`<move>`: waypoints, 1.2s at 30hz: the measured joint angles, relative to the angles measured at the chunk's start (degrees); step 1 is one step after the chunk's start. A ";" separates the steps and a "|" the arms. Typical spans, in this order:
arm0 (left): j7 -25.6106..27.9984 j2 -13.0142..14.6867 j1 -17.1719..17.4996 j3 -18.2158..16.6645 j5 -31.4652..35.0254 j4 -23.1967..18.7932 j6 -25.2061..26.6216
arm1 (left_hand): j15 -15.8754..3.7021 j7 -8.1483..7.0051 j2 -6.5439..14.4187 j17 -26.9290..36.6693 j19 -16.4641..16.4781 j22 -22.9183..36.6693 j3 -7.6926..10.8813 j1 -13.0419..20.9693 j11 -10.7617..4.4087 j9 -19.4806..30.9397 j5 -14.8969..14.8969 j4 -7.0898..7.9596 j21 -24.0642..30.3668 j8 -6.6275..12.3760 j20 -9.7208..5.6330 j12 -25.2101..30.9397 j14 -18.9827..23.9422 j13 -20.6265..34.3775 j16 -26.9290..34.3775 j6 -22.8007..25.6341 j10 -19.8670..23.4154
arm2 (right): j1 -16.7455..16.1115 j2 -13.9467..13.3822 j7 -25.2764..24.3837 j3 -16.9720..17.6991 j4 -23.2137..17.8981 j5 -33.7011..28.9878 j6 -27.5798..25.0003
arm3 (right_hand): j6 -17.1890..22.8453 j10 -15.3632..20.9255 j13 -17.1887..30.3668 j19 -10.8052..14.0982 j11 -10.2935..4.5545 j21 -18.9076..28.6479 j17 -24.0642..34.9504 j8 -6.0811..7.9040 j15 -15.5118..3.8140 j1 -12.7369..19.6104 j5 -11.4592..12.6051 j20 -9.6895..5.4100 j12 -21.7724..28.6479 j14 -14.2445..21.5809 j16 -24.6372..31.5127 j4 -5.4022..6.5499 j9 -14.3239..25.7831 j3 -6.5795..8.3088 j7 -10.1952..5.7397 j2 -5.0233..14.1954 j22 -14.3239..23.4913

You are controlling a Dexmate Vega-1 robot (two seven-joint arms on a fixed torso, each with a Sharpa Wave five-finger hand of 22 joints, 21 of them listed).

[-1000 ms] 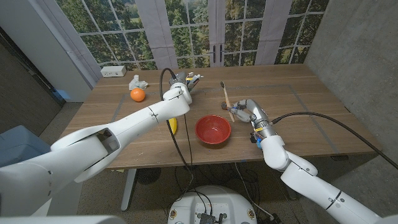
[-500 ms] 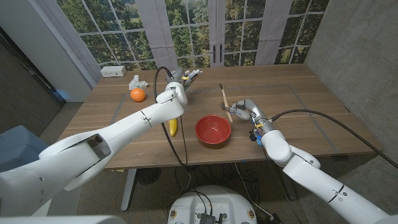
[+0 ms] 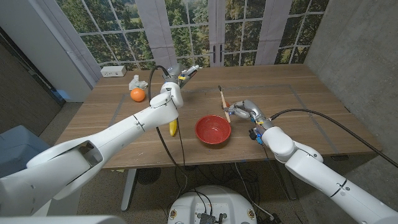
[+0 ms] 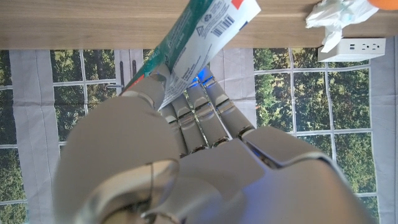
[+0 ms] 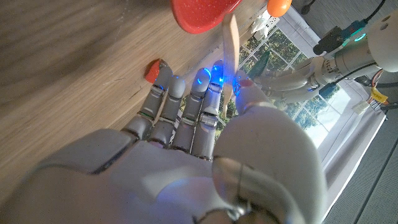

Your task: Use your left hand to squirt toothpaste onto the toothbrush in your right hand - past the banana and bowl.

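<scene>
- Head view, nearest the robot: a red bowl (image 3: 213, 129) sits near the front of the wooden table (image 3: 311, 106), with a yellow banana (image 3: 173, 127) just to its left, partly under the left arm.
- Just beyond the bowl on its right, the right hand (image 3: 244, 110) grips a wooden toothbrush (image 3: 224, 102) by the handle, the brush end angled away from the robot. Right wrist view shows the handle pinched between thumb and fingers.
- Farther back, past the banana, the left hand (image 3: 173, 83) is raised and closed around a toothpaste tube (image 3: 189, 71), one end aimed toward the toothbrush. Left wrist view shows fingers wrapped around the green and white tube.
- Far left, an orange (image 3: 137, 94) lies by crumpled paper (image 3: 137, 82) and a white power strip (image 3: 114, 71).
- Step in hand, as I judge it: bringing tube and brush together; they are well apart.
- Next move calls for the tube's nozzle over the bristles, then a squeeze.
</scene>
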 measured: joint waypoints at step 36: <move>-6.46 10.16 5.43 -4.02 20.18 -10.04 -7.88 | -0.22 -1.83 -0.31 0.62 -1.43 0.09 -1.42 1.53 -1.31 0.23 -0.04 0.00 0.88 0.24 0.22 0.51 0.21 0.82 0.89 2.24 1.35 | 4.90 -3.09 6.34 -0.53 -0.05 16.53 -4.49 | -0.58 -0.81 0.25 -1.14 0.83 0.76 -0.41 -0.30 -0.11 -0.05 0.78 0.31 0.64 -0.92 1.73 0.17 1.57 -0.17 0.94 0.07 0.00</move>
